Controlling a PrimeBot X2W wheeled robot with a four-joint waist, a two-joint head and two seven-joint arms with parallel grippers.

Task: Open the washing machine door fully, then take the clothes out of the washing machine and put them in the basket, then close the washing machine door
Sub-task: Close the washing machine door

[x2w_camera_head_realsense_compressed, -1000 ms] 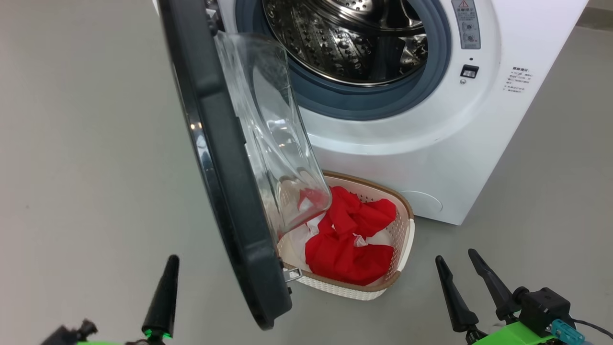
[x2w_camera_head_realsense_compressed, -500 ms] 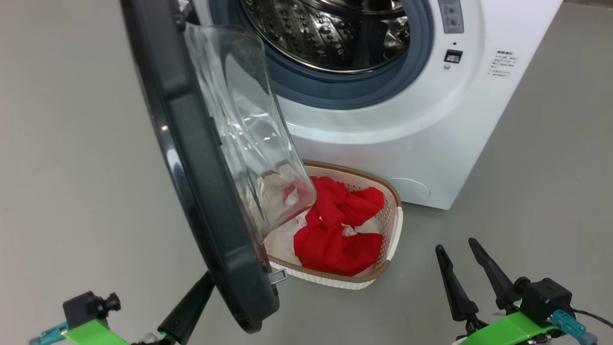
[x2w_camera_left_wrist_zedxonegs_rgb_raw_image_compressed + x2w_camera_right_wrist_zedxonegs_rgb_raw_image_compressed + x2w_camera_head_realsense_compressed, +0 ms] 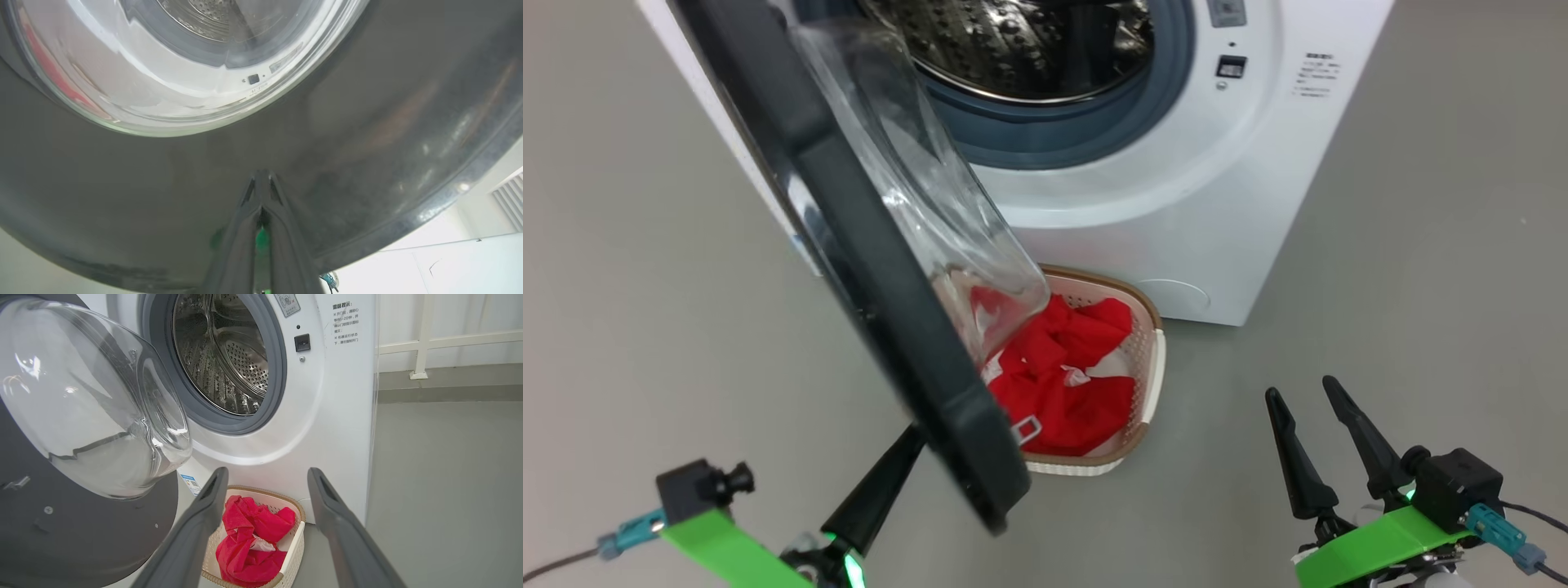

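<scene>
floor [image 3: 1421, 245]: plain grey, under the washing machine [image 3: 1176, 204].
washing machine door [image 3: 866, 269]: half open above the basket [image 3: 1152, 384]; likely rigid, heavy, slick. Push on the black rim, not the glass.
left pincer [image 3: 907, 449]: together, tips on the rim.
right pincer [image 3: 1303, 389]: apart, empty.

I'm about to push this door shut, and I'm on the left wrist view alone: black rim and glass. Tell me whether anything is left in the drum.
Observer: The drum looks empty in the right wrist view: bare steel, no fabric.
Operator: Now locate the load.
Observer: The red clothes lie in the basket, which stands on the floor in front of the washing machine.
Operator: Report the other arm.
Observer: The right gripper is open, off to the right of the basket, touching nothing.
</scene>
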